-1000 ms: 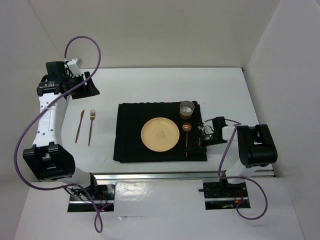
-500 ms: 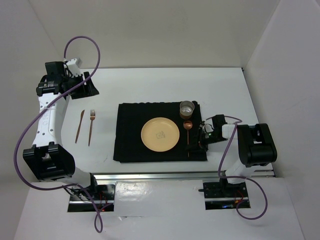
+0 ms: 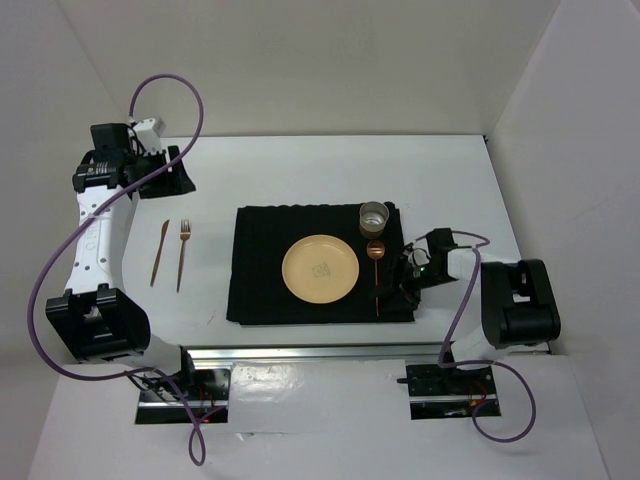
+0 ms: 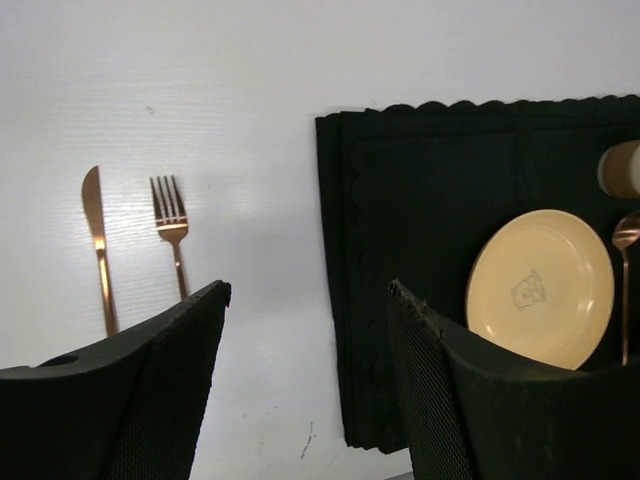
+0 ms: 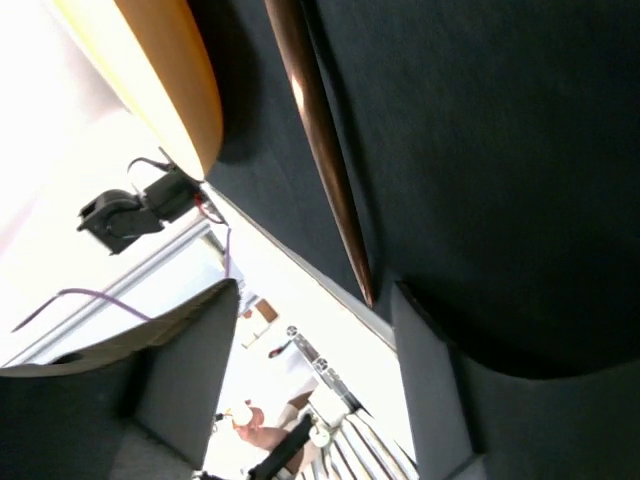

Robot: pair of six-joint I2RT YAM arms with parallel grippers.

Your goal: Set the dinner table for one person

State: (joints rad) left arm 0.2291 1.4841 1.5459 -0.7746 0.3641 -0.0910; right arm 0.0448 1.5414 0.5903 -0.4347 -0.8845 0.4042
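The white dinner table [image 3: 290, 170] carries a black placemat [image 3: 262, 265] with a yellow plate [image 3: 320, 269], a glass [image 3: 374, 216] and a copper spoon [image 3: 375, 275] lying right of the plate. My right gripper [image 3: 397, 290] is low at the spoon's handle end and open. In the right wrist view the spoon handle [image 5: 318, 150] ends between the spread fingers [image 5: 190, 360], untouched by them. A copper knife [image 3: 159, 252] and fork [image 3: 183, 255] lie left of the mat. My left gripper [image 3: 172, 172] hangs high at the far left, open and empty [image 4: 310, 300], above the knife [image 4: 97, 250] and fork [image 4: 172, 230].
A metal rail [image 3: 300, 352] runs along the table's near edge, just in front of the placemat's front edge [image 5: 300, 250]. White walls close in the back and both sides. A purple cable [image 3: 165, 95] loops above the left arm.
My right gripper has opened and let go of the spoon, which now rests on the placemat right of the plate. The right arm has shifted slightly. The left arm has not moved.
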